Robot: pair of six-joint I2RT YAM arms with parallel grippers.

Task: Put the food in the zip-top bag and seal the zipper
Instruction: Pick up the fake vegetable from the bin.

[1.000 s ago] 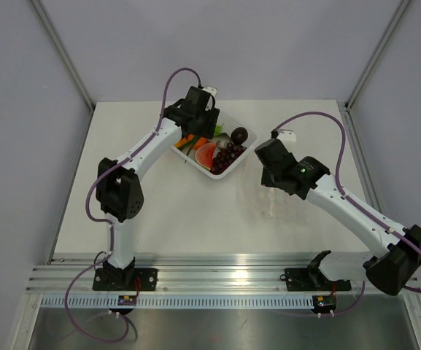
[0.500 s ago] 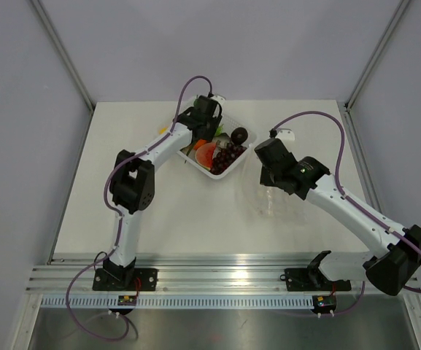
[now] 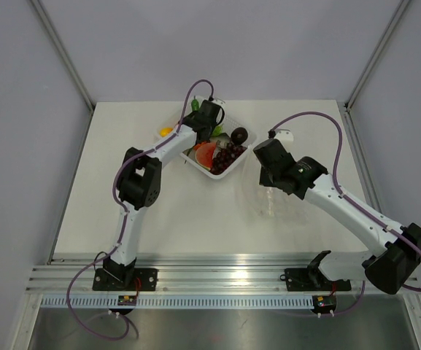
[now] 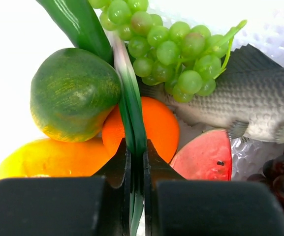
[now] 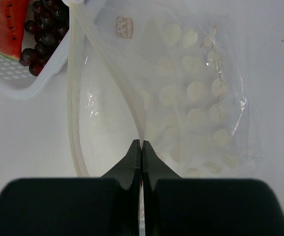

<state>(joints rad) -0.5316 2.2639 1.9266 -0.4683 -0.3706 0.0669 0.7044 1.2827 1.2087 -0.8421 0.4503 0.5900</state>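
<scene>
We see a matte white counter (image 3: 188, 219) mid-frame, plain pale grey walls (image 3: 232, 44) around it, slanted aluminium posts (image 3: 60, 47) in both upper corners, and a ribbed aluminium rail (image 3: 225, 275) across the bottom, all evenly lit.

lab test cell: aluminium frame (image 3: 63, 52), white table (image 3: 195, 226)

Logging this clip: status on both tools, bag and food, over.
Left tool shut on green onion in tray. Right tool shut on zip-top bag, no food in it. Orange crowds the onion.
</scene>
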